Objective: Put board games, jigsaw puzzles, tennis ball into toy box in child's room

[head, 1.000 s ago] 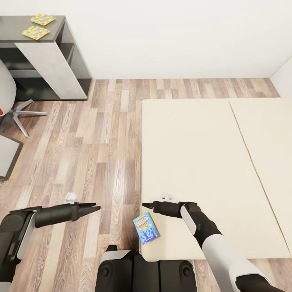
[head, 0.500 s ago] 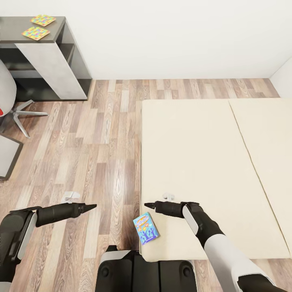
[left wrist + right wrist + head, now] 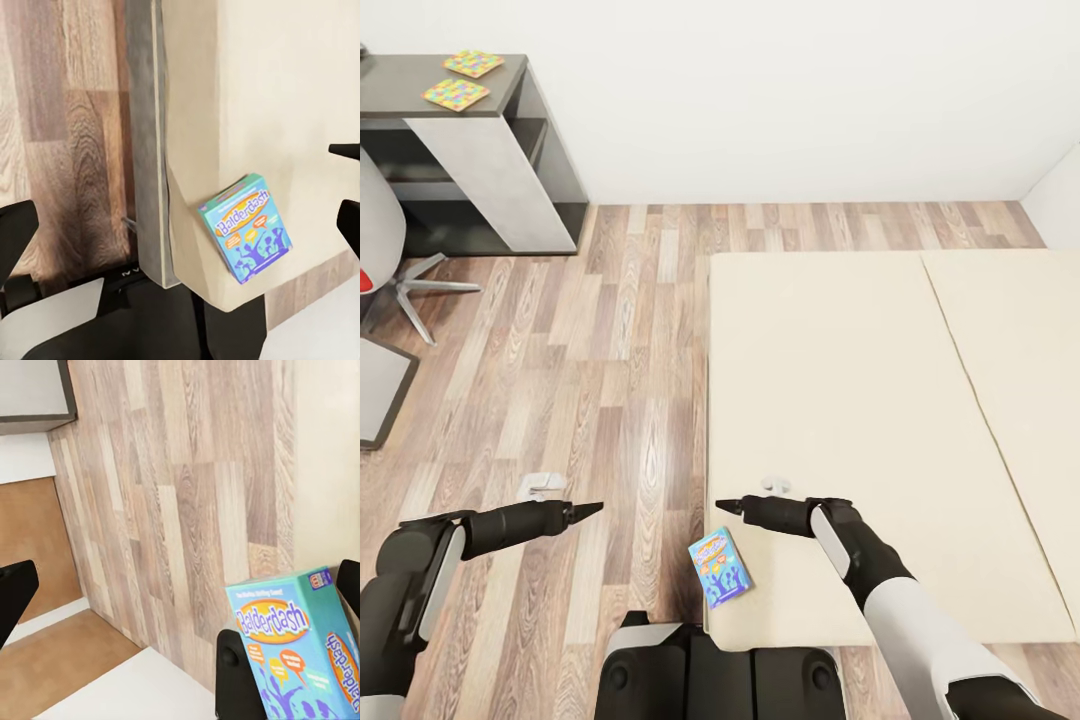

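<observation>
— Board game (image 3: pixel 720 567) first: where does it lie?
— Small blue box, flat on the bed (image 3: pixel 880 400), at the mattress corner nearest the robot, turned askew to the edges. Lettering "Balderdash" reads in both wrist views (image 3: pixel 246 237) (image 3: pixel 304 649).
— Relative to the right tool (image 3: pixel 728 506)?
— Just below and slightly robot-ward of its tip, near but apart. Nothing between the fingers. In the right wrist view the dark fingers (image 3: pixel 15 596) stand spread at the frame's two sides, so released; the box sits beside one of them.
— Left tool (image 3: pixel 588 511)?
— Out over the wood floor (image 3: pixel 610 380), well apart from the box, its tip pointing toward the bed. Left wrist view has dark fingers (image 3: pixel 15 232) wide at both edges: spread apart, holding nothing.
— Anything further out?
— Two jigsaw puzzles (image 3: pixel 456 94) lie side by side, apart, on the dark corner of the bench (image 3: pixel 420 85), far ahead of the left tool against the white wall. A grey chair base (image 3: pixel 420 290) stands on the floor beside the bench. Small white piece just beyond the left tool; it is part of that arm.
</observation>
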Robot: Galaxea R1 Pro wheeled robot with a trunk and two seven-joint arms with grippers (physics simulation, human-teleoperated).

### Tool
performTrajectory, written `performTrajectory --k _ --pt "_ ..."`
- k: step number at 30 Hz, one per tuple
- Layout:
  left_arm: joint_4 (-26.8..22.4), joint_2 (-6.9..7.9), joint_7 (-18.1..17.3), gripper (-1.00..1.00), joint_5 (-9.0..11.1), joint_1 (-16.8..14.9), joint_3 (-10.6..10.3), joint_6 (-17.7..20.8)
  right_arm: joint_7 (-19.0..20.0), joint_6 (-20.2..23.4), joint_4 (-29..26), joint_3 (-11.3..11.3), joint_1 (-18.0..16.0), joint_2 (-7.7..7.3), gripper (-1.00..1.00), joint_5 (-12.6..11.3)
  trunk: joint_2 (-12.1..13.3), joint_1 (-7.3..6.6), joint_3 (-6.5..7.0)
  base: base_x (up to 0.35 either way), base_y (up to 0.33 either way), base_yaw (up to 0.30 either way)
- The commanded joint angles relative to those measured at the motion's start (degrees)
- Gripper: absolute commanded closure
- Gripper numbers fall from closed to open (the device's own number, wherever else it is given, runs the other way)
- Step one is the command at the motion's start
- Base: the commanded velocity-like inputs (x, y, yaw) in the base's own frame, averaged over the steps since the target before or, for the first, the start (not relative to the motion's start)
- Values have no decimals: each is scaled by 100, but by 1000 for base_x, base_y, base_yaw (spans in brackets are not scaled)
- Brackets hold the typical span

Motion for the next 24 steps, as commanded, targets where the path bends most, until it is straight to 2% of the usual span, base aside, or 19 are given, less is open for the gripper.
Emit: performTrajectory --k 1,10,17,20,24 --pt "-2 -2 -9 -100 12 -3 5 45 6 43 -6 2 -1 -1 -100 -38 -9 3 -4 0 0 0" --pt "-2 -10 6 -100 9 -3 5 40 43 32 -47 -16 -1 -1 -100 -33 -9 3 0 0 0 0" --pt "-2 -11 7 -100 12 -3 -1 37 -120 31 -168 -17 0 3 -100 -20 -9 3 0 0 0 0" --pt "-2 -14 7 -100 8 -3 -7 37 -307 30 -214 -17 -1 19 -100 -22 -9 3 0 0 0 0" --pt "5 -24 12 -100 11 -8 -76 37 -992 36 -418 -18 0 71 -100 -29 -9 3 0 0 0 0"
